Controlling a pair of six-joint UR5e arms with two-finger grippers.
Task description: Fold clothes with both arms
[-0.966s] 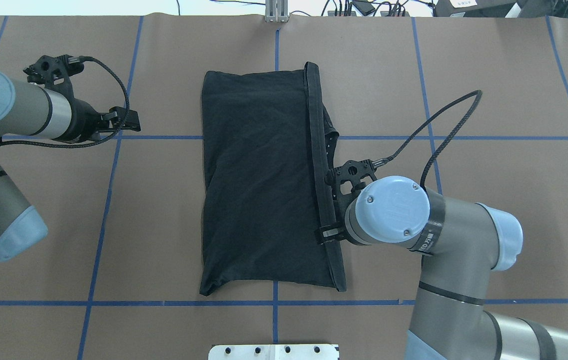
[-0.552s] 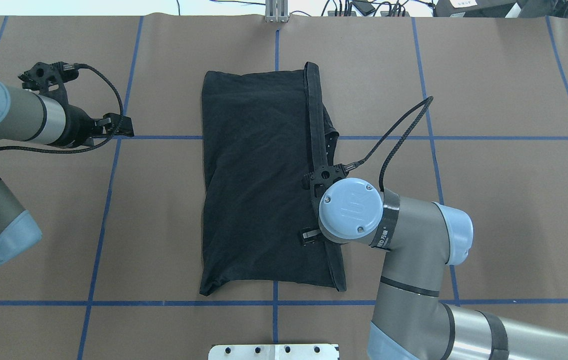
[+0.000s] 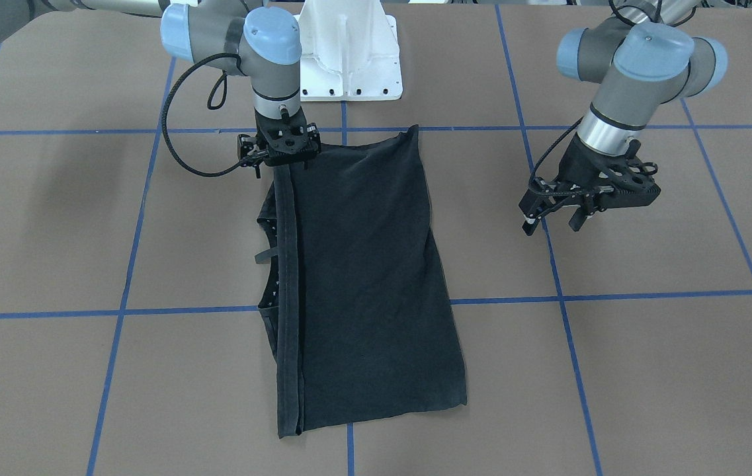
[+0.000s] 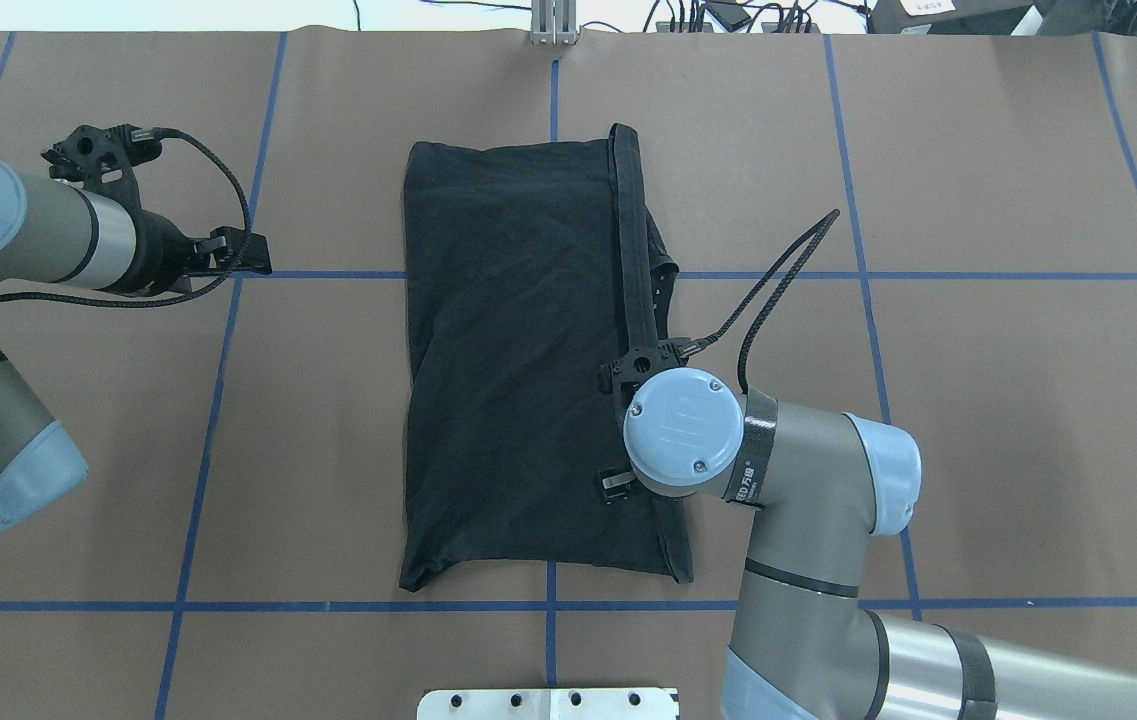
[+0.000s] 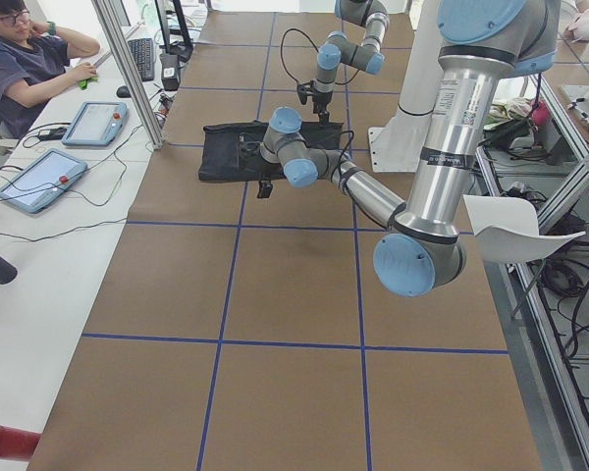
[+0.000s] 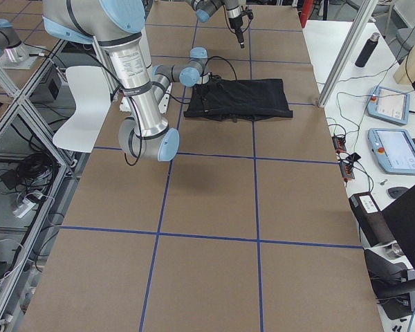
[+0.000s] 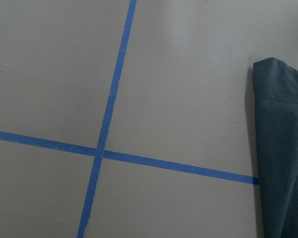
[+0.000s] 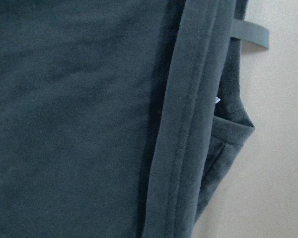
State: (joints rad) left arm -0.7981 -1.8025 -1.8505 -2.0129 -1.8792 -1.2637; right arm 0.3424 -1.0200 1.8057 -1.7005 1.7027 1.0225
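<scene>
From overhead, the folded black T-shirt (image 4: 518, 360) lay centred on the brown papered table (image 4: 978, 400), with the black right gripper (image 3: 281, 156) over its 4 o'clock edge and the black left gripper (image 4: 248, 250) well apart at 10 o'clock.

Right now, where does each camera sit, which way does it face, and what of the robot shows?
Front-facing: across the table, looking steeply down at the robot; left arm, right arm, white base.
Overhead: behind the robot, looking down; both arms and the T-shirt.
Exterior left: table end; left arm near.
Exterior right: opposite end; right arm near.
Left wrist: down at taped table; no robot parts.
Right wrist: close on the T-shirt; no robot parts.
Shared: both wrist views catch the T-shirt.
</scene>
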